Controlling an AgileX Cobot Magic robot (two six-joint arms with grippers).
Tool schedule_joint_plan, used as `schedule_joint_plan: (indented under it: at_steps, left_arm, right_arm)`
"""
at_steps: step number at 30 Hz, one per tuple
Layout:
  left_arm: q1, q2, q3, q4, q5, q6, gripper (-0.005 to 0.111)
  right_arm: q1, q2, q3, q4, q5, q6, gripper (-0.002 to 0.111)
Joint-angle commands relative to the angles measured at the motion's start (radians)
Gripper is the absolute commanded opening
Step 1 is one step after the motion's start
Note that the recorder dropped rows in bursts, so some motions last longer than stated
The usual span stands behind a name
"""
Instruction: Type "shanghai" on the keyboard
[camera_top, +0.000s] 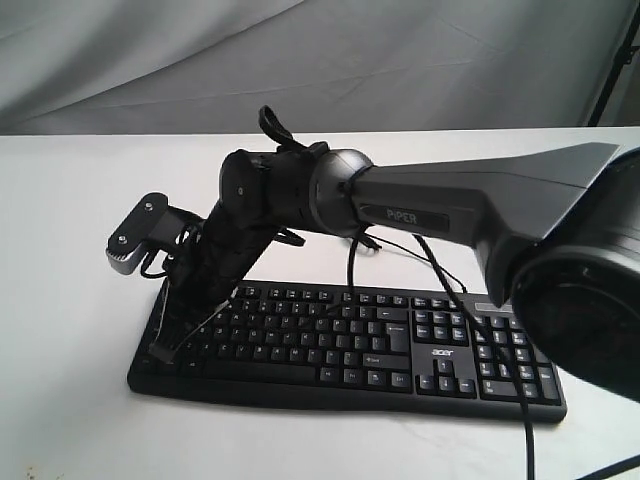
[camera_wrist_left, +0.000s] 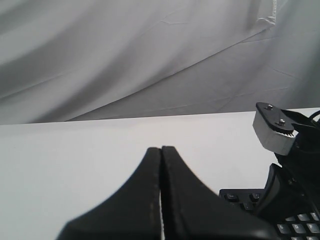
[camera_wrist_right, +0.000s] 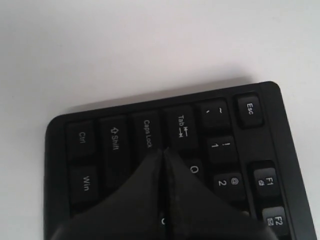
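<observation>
the keyboard (camera_top: 400, 350) lies flat on the white table (camera_top: 60, 230). the right gripper (camera_wrist_right: 164, 151) reaches across to its left end, fingers pressed together and holding nothing, tips by caps lock and tab. the left gripper (camera_wrist_left: 161, 149) is likewise closed and empty, over the table beside the keyboard.

The keyboard (camera_top: 385, 350) is wide, black and full-size, with white legends, a number pad at its right end and a small white "acer" logo. It lies flat on the white bench (camera_top: 70, 230), across the lower middle of the exterior view.
</observation>
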Motion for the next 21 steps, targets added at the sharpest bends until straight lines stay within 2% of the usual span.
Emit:
schedule_joint_plan:
  at_steps: [1, 13, 21]
  left_arm:
    - [-0.006, -0.002, 0.002, 0.000, -0.006, -0.003, 0.000]
    - [-0.006, -0.002, 0.002, 0.000, -0.006, -0.003, 0.000]
    - [-0.006, -0.002, 0.002, 0.000, -0.006, -0.003, 0.000]
  right_arm:
    - [0.004, -0.004, -0.008, 0.010, 0.005, -0.010, 0.000]
    - [0.004, 0.018, -0.008, 0.010, 0.027, -0.010, 0.000]
    - [-0.012, -0.114, 0.051, -0.105, 0.030, 0.010, 0.000]
